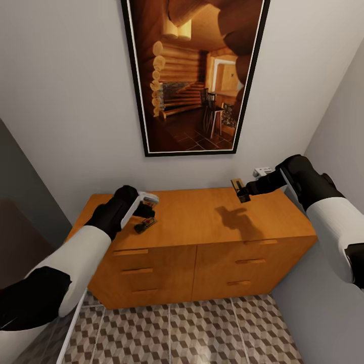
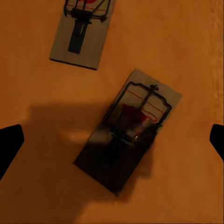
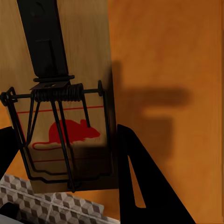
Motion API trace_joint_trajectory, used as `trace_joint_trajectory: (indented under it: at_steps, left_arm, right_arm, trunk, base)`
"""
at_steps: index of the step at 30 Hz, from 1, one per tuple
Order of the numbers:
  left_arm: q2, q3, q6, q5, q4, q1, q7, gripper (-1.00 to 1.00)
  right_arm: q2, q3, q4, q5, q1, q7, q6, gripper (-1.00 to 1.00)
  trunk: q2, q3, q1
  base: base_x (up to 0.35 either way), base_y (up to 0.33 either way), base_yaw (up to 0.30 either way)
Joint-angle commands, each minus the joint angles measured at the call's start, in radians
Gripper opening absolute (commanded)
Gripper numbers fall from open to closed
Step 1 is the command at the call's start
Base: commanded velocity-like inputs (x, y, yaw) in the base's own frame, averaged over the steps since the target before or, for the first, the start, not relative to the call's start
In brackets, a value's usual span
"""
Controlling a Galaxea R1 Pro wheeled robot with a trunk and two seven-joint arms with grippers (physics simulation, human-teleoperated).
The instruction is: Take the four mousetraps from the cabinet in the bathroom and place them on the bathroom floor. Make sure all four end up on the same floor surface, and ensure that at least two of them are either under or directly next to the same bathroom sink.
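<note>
The orange-brown cabinet (image 1: 202,222) stands against the wall. My left gripper (image 1: 146,212) hovers open over its left top, straight above a mousetrap (image 1: 145,225) lying flat. In the left wrist view that mousetrap (image 2: 128,135) lies between my spread fingertips (image 2: 9,144), apart from them, and a second mousetrap (image 2: 84,30) lies beside it on the wood. My right gripper (image 1: 243,193) is shut on a third mousetrap (image 1: 237,184), lifted above the cabinet's right rear. Up close, that mousetrap (image 3: 60,107) shows a red mouse print, with a black finger (image 3: 140,186) against its edge.
A large framed picture (image 1: 194,76) hangs on the wall behind the cabinet. A grey wall closes in at the right (image 1: 338,101), and a dark panel stands at the left (image 1: 20,202). The cube-patterned tile floor (image 1: 202,328) lies in front of the drawers.
</note>
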Motion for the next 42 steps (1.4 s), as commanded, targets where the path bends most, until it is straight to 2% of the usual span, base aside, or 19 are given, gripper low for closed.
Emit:
trace_joint_trajectory:
  at_steps: [1,2,3,4,6,10,20,28,37,42]
  left_arm:
    - [0.000,-0.029,0.004,0.006,0.000,-0.001,-0.008,1.00]
    - [0.000,-0.075,0.004,0.007,0.001,-0.001,-0.046,1.00]
    - [0.001,-0.095,0.004,0.007,0.001,-0.001,-0.069,1.00]
    - [0.006,-0.128,0.003,0.004,0.003,-0.001,-0.120,1.00]
    - [0.015,-0.157,0.002,-0.001,0.005,-0.001,-0.191,1.00]
    - [0.031,-0.180,0.002,-0.005,0.002,-0.001,-0.259,1.00]
    - [0.065,-0.193,0.004,-0.017,-0.006,-0.001,-0.283,1.00]
    - [0.129,-0.183,0.006,-0.017,-0.014,-0.001,-0.292,1.00]
    - [0.139,-0.183,0.007,-0.014,-0.089,-0.001,-0.296,1.00]
    - [0.139,-0.184,0.004,-0.014,-0.091,-0.001,-0.293,1.00]
  right_arm:
    - [-0.001,0.003,-0.001,0.007,-0.001,0.008,0.003,-1.00]
    - [-0.002,0.003,-0.001,0.007,-0.001,0.007,0.003,-1.00]
    - [-0.003,0.003,-0.001,0.007,-0.001,0.007,0.003,-1.00]
    - [-0.003,0.002,-0.001,0.007,-0.001,0.007,0.003,-1.00]
    - [-0.004,0.002,-0.001,0.007,-0.001,0.006,0.003,-1.00]
    - [-0.003,0.003,0.001,0.007,-0.001,0.000,0.003,-1.00]
    - [-0.003,0.003,0.008,0.006,0.000,-0.013,0.003,-1.00]
    - [-0.002,0.003,0.017,0.009,-0.001,-0.014,0.003,-1.00]
    - [0.010,0.005,0.017,0.010,0.000,-0.026,0.003,-1.00]
    - [0.010,0.004,0.017,0.011,0.001,-0.028,0.003,-1.00]
  trunk:
    - [-0.001,-0.001,0.000]
    - [-0.001,-0.001,0.000]
    - [-0.001,-0.001,0.000]
    - [-0.001,-0.001,0.000]
    - [-0.001,-0.001,0.000]
    - [-0.001,-0.001,0.000]
    - [-0.001,-0.001,0.000]
    - [-0.001,-0.001,0.000]
    - [-0.001,-0.001,0.000]
    - [-0.001,-0.001,0.000]
  base:
    - [0.000,0.000,0.000]
    - [0.000,0.000,0.000]
    - [0.000,0.000,0.000]
    - [0.000,0.000,0.000]
    - [0.000,0.000,0.000]
    - [0.000,0.000,0.000]
    - [0.000,0.000,0.000]
    - [0.000,0.000,0.000]
    - [0.057,0.131,0.000]
    - [0.018,0.043,0.000]
